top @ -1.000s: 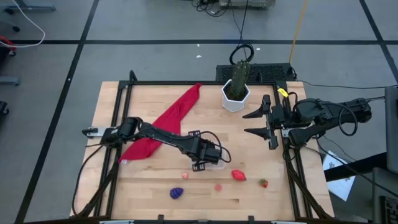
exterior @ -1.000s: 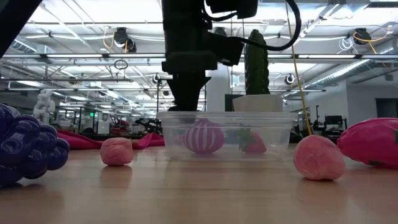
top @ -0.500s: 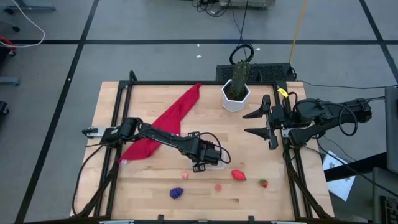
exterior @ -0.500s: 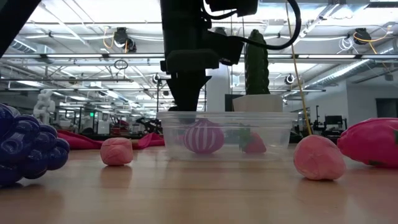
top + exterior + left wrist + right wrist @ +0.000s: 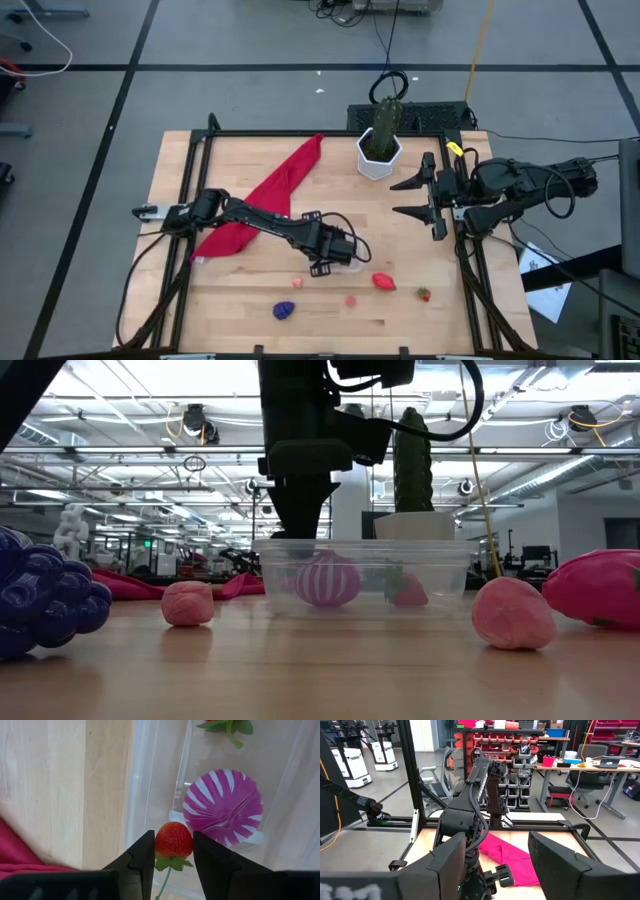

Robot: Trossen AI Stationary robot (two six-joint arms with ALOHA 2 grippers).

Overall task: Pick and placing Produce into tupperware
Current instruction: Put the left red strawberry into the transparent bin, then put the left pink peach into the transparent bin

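While over the tupperware (image 5: 280,780), left claw (image 5: 172,855) grips a strawberry (image 5: 173,840) | right claw (image 5: 432,196) parked, spread wide

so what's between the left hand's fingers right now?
A small red strawberry sits between the left hand's fingers, above the clear tupperware, which already holds a purple-striped piece. The left wrist view shows it.

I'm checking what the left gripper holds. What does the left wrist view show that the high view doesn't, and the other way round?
Only the left wrist view shows a small strawberry between the left gripper fingers, above a striped purple piece in the tupperware. Only the high view shows the right gripper open near the cactus pot, and loose produce on the table. Both show the red cloth.
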